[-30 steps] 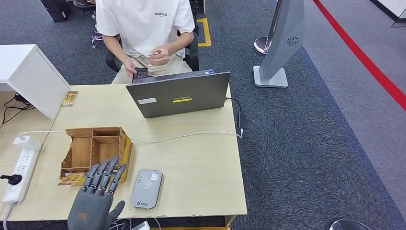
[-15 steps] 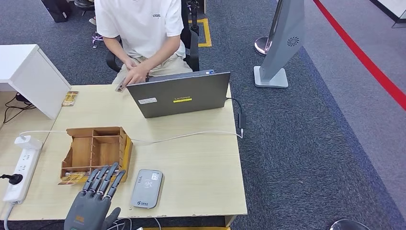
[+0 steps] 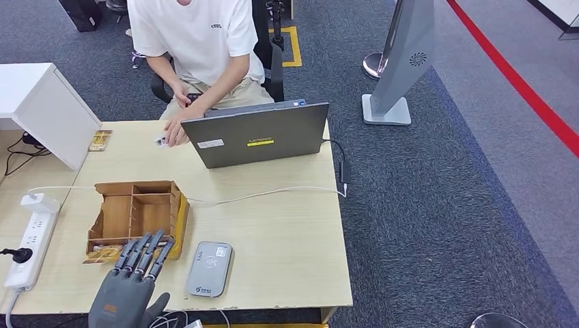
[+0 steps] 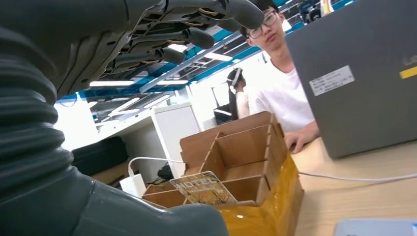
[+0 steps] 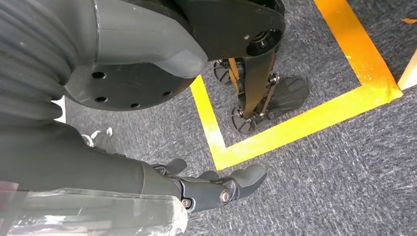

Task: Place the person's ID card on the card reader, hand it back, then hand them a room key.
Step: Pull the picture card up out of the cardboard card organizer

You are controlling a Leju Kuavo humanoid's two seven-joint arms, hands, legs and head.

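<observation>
**Head view: left hand held open at the near table edge, ID card at the far side with the person**

Head view places the left hand (image 3: pixel 130 287) at the near edge of the table (image 3: pixel 287 232), its fingers (image 3: pixel 147 251) straight and spread with nothing grasped, the tips reaching the front of the wooden organiser (image 3: pixel 136 212). Just right of the hand, the grey card reader (image 3: pixel 209 268) is seen lying flat on the table, nothing on it. In the left wrist view a printed hotel key card (image 4: pixel 206 187) is seen propped in the organiser's front slot. A white power strip (image 3: pixel 29 239) is laid along the left edge, and a white cable (image 3: pixel 273 193) is run across the middle of the table. Farther back an open grey laptop (image 3: pixel 256 133) is stood with its lid turned toward the robot. Beside its left corner, the person's hand (image 3: pixel 176 130) is rested on the table, a small ID card (image 3: pixel 160 141) held at the fingertips. The person (image 3: pixel 198 41) is seated behind the laptop in a white T-shirt.

In the right wrist view the right hand (image 5: pixel 211 187) is hung low over grey carpet with yellow tape lines, its fingers loosely curled and nothing held.
</observation>
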